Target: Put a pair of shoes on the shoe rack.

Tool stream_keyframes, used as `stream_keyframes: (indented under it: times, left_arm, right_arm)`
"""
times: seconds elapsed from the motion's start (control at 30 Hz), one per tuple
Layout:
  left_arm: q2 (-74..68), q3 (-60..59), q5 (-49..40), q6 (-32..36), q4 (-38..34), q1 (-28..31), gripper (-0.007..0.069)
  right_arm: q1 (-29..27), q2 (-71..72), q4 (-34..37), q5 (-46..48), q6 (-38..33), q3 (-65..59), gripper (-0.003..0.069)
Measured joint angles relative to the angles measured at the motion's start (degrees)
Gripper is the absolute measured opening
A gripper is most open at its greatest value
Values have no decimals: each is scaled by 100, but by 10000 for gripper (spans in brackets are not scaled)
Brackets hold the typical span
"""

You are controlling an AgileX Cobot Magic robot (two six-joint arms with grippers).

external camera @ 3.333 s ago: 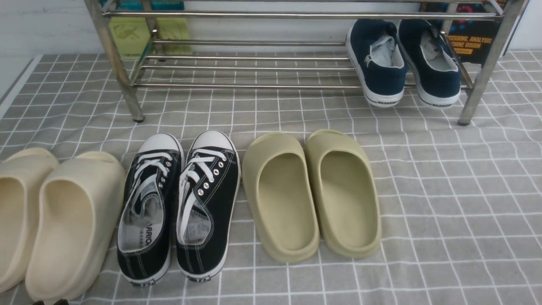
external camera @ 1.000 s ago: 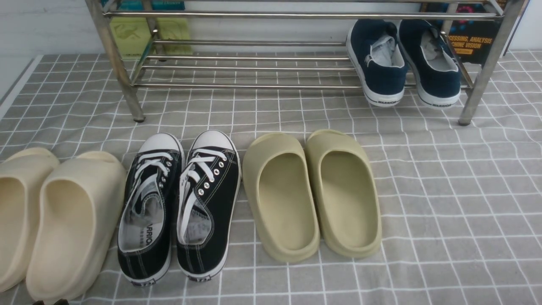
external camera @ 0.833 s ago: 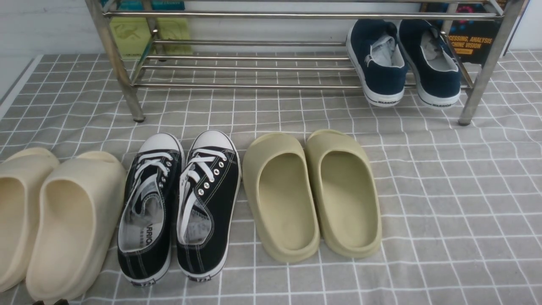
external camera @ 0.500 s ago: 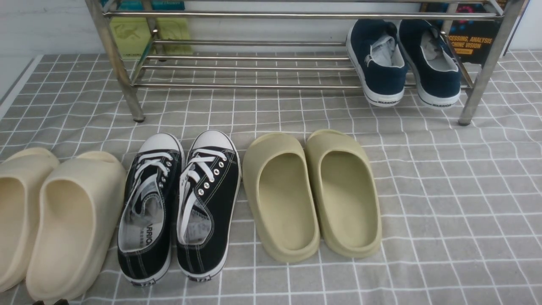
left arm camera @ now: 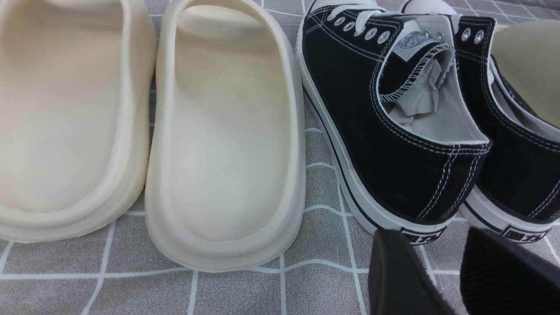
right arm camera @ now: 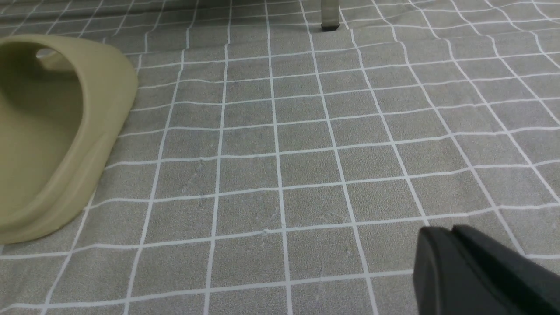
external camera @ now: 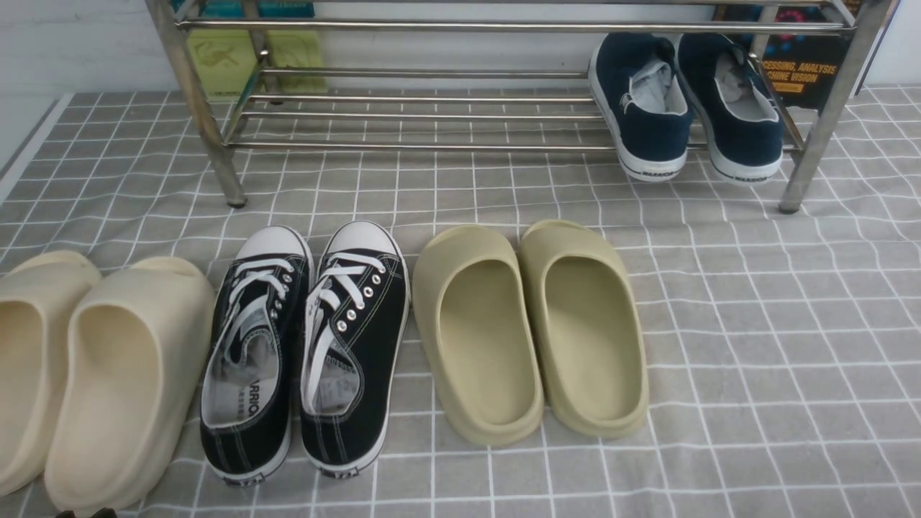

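The pair of navy-blue slip-on shoes, the left one (external camera: 651, 108) and the right one (external camera: 741, 108), rests on the lower shelf of the silver shoe rack (external camera: 432, 26) at its right end, heels toward me and hanging a little over the front bar. My left gripper (left arm camera: 437, 238) is open and empty, low over the cloth just behind the heels of the black sneakers (left arm camera: 393, 131). My right gripper (right arm camera: 444, 236) is shut and empty over bare cloth, to the right of the olive slides (right arm camera: 52, 131). One rack leg (right arm camera: 329, 13) shows far ahead of it.
On the grey checked cloth (external camera: 755, 324) in front of the rack stand, left to right, cream slides (external camera: 93, 374), black lace-up sneakers (external camera: 306, 345) and olive slides (external camera: 532, 331). Books lean behind the rack. The cream slides (left arm camera: 227, 140) lie beside my left gripper.
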State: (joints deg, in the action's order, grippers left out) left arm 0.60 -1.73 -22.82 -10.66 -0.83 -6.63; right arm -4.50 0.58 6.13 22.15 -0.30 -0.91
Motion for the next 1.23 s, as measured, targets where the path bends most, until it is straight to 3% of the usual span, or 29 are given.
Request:
stream_keyframes:
  times: [1.23]
  left_arm:
    - [0, 0, 0, 0, 0, 0, 239]
  right_arm:
    - [0, 0, 0, 0, 0, 0, 110]
